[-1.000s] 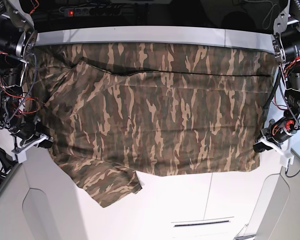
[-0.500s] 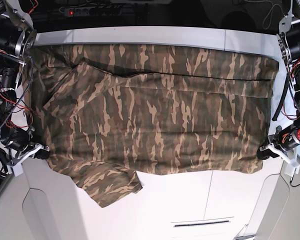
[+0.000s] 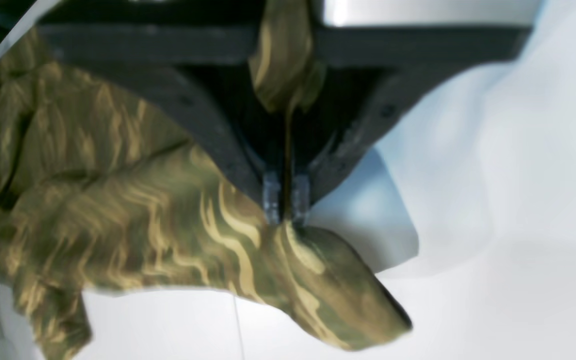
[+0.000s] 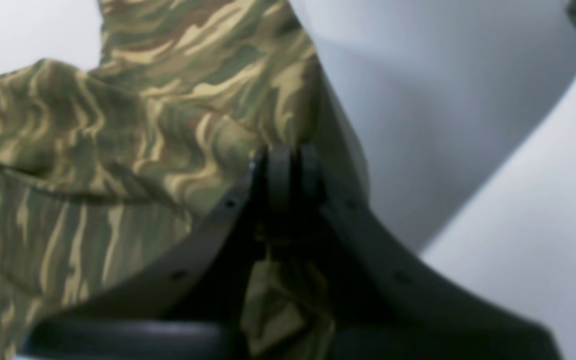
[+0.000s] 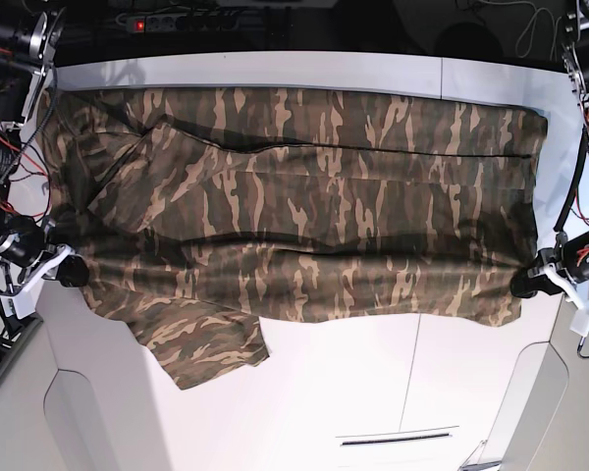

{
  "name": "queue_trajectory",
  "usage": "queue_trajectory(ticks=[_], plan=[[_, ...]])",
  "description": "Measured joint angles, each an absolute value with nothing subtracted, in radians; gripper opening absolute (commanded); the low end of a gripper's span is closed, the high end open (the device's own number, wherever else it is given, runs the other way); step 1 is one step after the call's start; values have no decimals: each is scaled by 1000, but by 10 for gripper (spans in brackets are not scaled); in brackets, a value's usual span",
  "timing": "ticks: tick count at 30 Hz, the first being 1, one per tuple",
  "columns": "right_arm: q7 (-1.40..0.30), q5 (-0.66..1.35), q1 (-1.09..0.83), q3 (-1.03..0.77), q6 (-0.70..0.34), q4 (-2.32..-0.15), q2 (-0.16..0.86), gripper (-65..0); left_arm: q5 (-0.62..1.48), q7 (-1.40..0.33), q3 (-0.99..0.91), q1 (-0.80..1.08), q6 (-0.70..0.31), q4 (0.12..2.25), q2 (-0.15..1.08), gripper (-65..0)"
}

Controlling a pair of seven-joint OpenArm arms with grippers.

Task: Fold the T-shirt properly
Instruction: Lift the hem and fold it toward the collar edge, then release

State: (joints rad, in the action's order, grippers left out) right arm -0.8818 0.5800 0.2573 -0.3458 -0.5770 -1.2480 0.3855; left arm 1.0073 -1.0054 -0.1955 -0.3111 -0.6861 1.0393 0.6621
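The camouflage T-shirt (image 5: 304, 206) lies spread wide over the white table (image 5: 373, 392), pulled taut between my two grippers. My left gripper (image 5: 522, 283) is shut on the shirt's near corner at the base view's right. Its wrist view shows the fingertips (image 3: 273, 200) pinching the cloth (image 3: 118, 215), with a fold bunched up between the jaws. My right gripper (image 5: 71, 271) is shut on the near edge at the base view's left, with cloth (image 4: 133, 140) clamped at the fingertips (image 4: 278, 165). One sleeve (image 5: 201, 343) trails toward the table's front left.
A power strip (image 5: 177, 22) with a red light lies behind the table's far edge. A narrow slot (image 5: 398, 437) is cut in the table near the front. Arm bodies and cables (image 5: 10, 128) stand at both sides.
Both arms have risen, lifting the near side of the shirt, and its near hem now runs straighter. Both grips have held.
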Motion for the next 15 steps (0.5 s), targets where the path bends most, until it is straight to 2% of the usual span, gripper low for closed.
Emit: queue_trajectory(ticks=[8, 15], plan=[[-884, 607, 107, -349, -576, -1386, 418, -650, 1034, -1012, -192, -123, -689, 1298, 716, -650], [-892, 656, -25, -405, -578, -1491, 430, -650, 1031, -1019, -194, -46, -690, 1340, 737, -650]])
